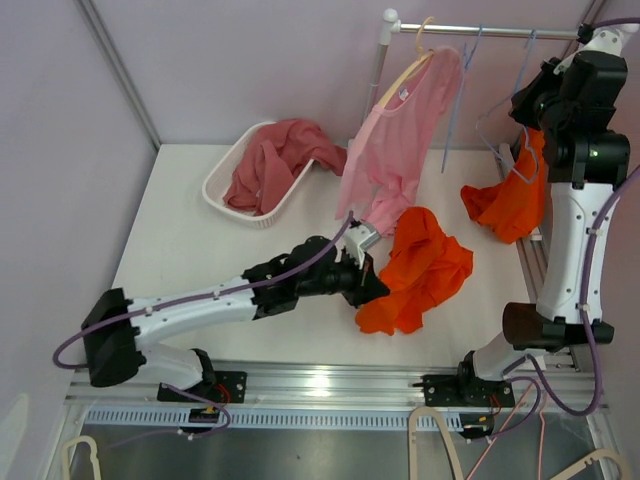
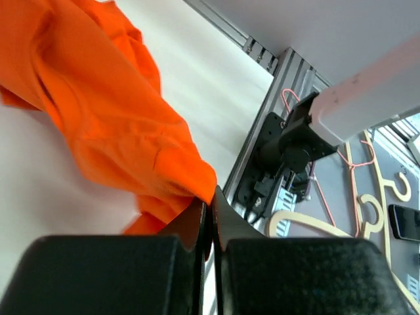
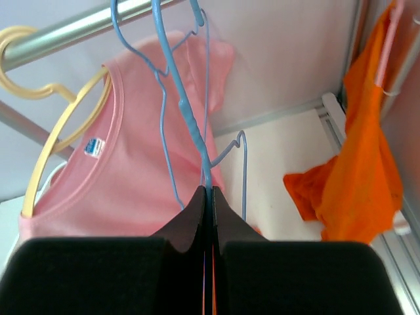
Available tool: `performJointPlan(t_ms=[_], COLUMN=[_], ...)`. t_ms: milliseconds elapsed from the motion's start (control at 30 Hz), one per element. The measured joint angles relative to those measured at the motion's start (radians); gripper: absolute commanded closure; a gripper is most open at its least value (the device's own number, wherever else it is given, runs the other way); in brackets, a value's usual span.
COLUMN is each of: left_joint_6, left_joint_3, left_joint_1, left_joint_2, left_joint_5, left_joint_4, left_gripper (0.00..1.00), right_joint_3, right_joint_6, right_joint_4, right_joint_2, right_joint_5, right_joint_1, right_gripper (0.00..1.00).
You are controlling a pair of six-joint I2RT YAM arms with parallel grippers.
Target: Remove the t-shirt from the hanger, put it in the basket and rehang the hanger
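Two pincers closed, left pincer (image 2: 209, 205) pinching orange t-shirt (image 2: 111, 118), right pincer (image 3: 209, 193) clamped on blue hanger (image 3: 187, 111)

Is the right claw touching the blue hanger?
Touching. The right wrist view shows the right claw shut on the wire of the blue hanger.

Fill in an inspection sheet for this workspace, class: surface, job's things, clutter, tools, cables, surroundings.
Surface: white table, no spills seen.
Job's things: orange shirt crumpled on table; blue hanger bare; pink tee on yellow hanger on rail.
Clutter: basket of red cloth; hung shirt, also orange, at right.
Tools: left tool shut on orange shirt's edge; right tool shut on blue hanger.
Cables: purple cables along both arms.
Surroundings: pale walls; spare hangers below near edge.
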Motion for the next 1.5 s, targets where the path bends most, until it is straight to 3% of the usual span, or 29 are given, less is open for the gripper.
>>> performJointPlan(t_ms=[133, 267, 400, 600, 733, 800, 1100, 1500], left_joint_6=[0.001, -0.004, 0.01, 0.021, -0.031, -0.077, -0.304, -0.299], left_joint_3=[-0.02, 0.116, 0.441, 0.946, 1.278, 1.363, 1.397, 1.438], left_joint_1=[0.041, 0.258, 0.442, 0.586, 0.704, 0.765, 1.018, 1.162], left_joint_2=[-0.177, -0.244, -0.128, 0.125, 0.332, 0.4, 0.572, 0.64], left_joint_5=[-0.02, 0.04, 0.088, 0.157, 0.204, 0.228, 0.263, 0.242], left_joint_4=[-0.143, -0.224, -0.329, -0.433, -0.437, -0.391, -0.056, 0.026], left_gripper=[0.99, 0.99, 0.99, 0.99, 0.99, 0.99, 0.99, 0.99], right_joint_3=[-0.027, -0.003, 0.077, 0.107, 0.106, 0.087, -0.032, -0.162], right_joint_6=[0.005, 0.019, 0.023, 0.05, 0.053, 0.053, 0.032, 0.023], right_joint_4=[0.112, 0.209, 0.272, 0.315, 0.327, 0.343, 0.375, 0.499], right_joint_2=[0.061, 0.149, 0.249, 0.3, 0.309, 0.308, 0.304, 0.292], right_joint_5=[-0.047, -0.135, -0.189, -0.237, -0.248, -0.249, -0.247, -0.253], right_joint_1=[-0.006, -0.022, -0.031, -0.042, -0.043, -0.043, -0.044, -0.044], right_gripper=[1.0, 1.0, 1.0, 1.0, 1.0, 1.0, 1.0, 1.0])
